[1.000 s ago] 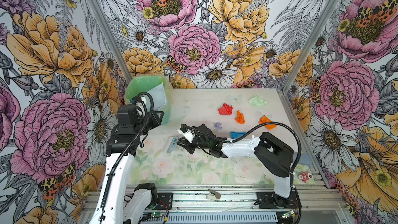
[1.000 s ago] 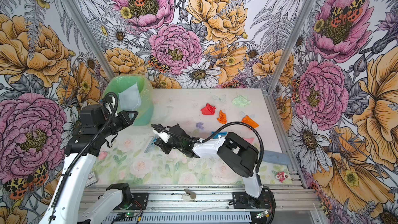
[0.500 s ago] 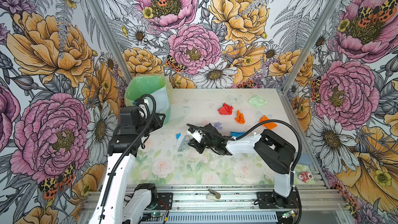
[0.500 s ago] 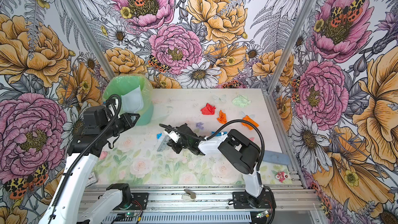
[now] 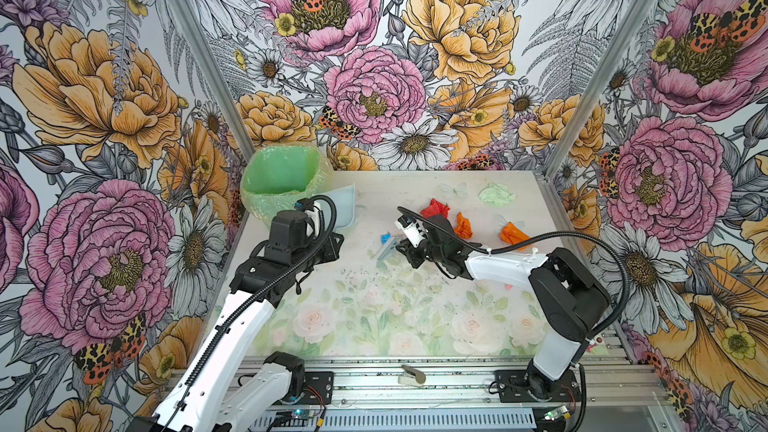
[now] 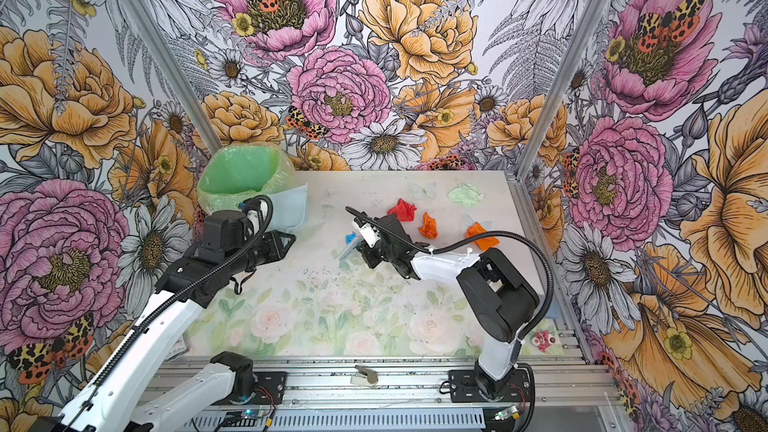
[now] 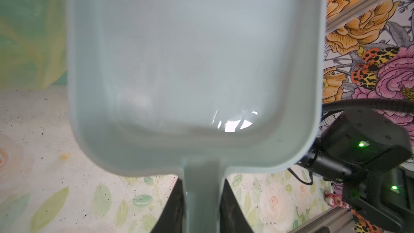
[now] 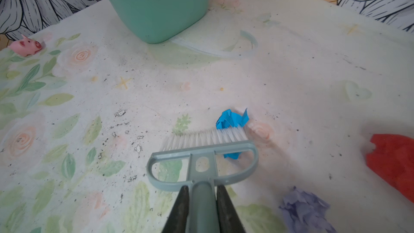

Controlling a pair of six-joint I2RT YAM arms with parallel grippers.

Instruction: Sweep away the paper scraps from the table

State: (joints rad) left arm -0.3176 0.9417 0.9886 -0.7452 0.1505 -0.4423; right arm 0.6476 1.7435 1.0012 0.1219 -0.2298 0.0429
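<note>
crumpled blue paper scrap (image 8: 231,119): featherlight, soft; push low, not pinch | left jaws clamped on pale plastic dustpan (image 7: 195,63) handle | right jaws clamped on grey-blue plastic brush (image 8: 197,149) handle

High stereo pair, wrist close-ups over table (image 5: 374,313)

The pale, rose-printed worktop (image 5: 374,313) carries dark specks (image 8: 121,113) scattered ahead of the right claw (image 8: 202,190). A blue scrap (image 8: 231,119) lies just ahead of that claw and a lilac scrap (image 8: 302,207) just beside it. On the claw's back-wall side lie a red scrap (image 5: 435,209), near, then an orange scrap (image 5: 463,225), a second orange scrap (image 5: 514,234) and a pale green scrap (image 5: 496,195), farther off. A bin (image 5: 282,184) stands well ahead of the claw, and a pig (image 8: 25,45) too.
</note>
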